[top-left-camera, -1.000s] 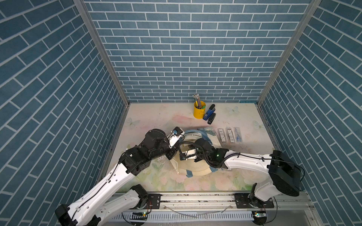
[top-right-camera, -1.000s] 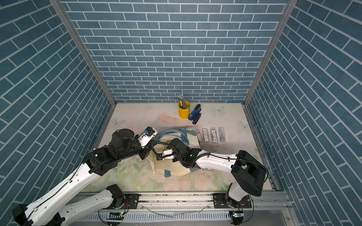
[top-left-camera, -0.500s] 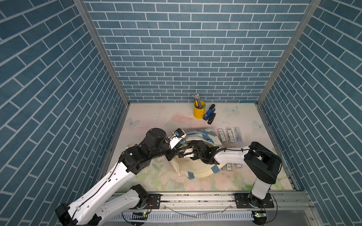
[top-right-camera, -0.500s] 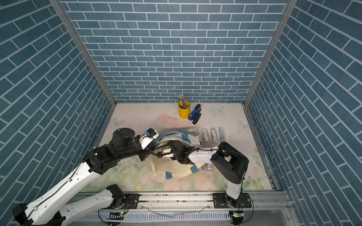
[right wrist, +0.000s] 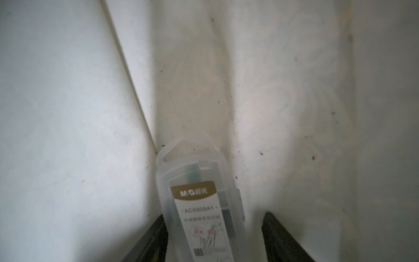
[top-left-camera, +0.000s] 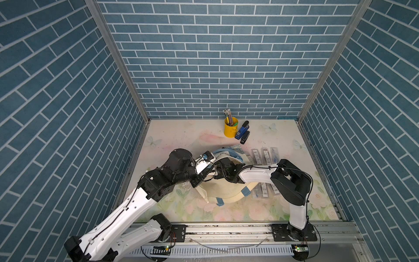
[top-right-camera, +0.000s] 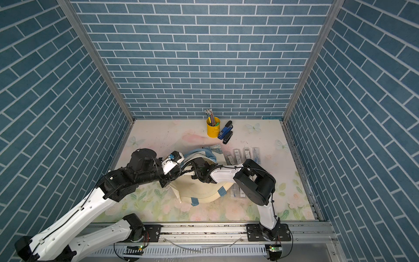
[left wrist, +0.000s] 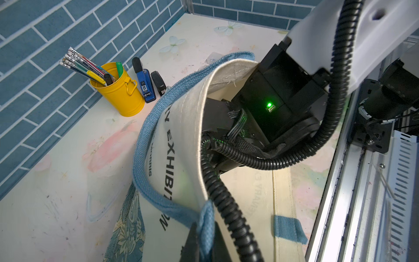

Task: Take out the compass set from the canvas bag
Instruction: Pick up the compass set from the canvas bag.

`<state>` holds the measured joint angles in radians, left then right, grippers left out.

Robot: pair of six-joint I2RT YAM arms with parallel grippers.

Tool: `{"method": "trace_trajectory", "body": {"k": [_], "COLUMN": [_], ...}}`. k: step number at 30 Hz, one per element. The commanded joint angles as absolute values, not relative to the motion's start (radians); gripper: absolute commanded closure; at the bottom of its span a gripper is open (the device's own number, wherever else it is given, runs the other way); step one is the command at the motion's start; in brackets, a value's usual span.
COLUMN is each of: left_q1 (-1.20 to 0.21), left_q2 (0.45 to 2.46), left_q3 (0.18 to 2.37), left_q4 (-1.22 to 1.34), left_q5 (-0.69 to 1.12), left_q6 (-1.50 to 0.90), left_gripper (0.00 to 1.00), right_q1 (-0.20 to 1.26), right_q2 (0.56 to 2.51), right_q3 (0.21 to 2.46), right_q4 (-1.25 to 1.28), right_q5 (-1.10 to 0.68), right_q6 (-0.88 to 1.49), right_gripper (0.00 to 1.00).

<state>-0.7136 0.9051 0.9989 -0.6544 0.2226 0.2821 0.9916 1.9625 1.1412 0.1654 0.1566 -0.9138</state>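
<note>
A yellow pencil cup (top-left-camera: 230, 131) is set on the table (top-left-camera: 181, 136) near its far edge and is filled with pencils (top-left-camera: 227, 114) and pens. A blue stapler (top-left-camera: 241, 131) is laid just beside it, with a black stapler (top-left-camera: 245, 137) just beside that. The table is covered in a pale floral print and enclosed by blue brick-patterned walls (top-left-camera: 215, 56).

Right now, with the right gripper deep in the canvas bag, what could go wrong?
1. The compass set lies off-centre between the open jaws of the right gripper, close to one finger; closing may skew it or nudge it away.
2. Only the left gripper, shut on the blue strap, holds the mouth of the canvas bag up; a slip would drop fabric onto the right arm.
</note>
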Motion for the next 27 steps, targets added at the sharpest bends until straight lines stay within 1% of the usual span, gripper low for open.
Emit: {"method": "trace_trajectory", "body": {"k": [1,6,17,23,27], "left_q1": [-0.73,-0.729,-0.729,-0.729,-0.73], "left_q2": [0.879,0.877,0.877,0.877,0.874], "left_q3": [0.994,0.989,0.967,0.948,0.942], "left_q4": [-0.643,-0.633,-0.604,-0.591,-0.586], "left_q5": [0.319,0.298,0.261,0.244,0.238], "left_q6": [0.317,0.323,0.315,0.312,0.31], "left_gripper": [1.0,1.0,1.0,1.0,1.0], "right_q1": [0.969,0.968,0.981,0.987,0.985], "right_q2": [1.997,1.99,1.917,1.901,1.95], "right_q3": [1.193,1.179,1.16,1.186,1.211], "right_q4": [0.029,-0.013,-0.171,-0.257,-0.308], "right_q5": [0.141,0.135,0.036,-0.043,-0.061], "right_q6": [-0.821,-0.787,-0.719,-0.66,-0.652], "right_gripper": [0.38,0.47,0.55,0.54,0.47]}}
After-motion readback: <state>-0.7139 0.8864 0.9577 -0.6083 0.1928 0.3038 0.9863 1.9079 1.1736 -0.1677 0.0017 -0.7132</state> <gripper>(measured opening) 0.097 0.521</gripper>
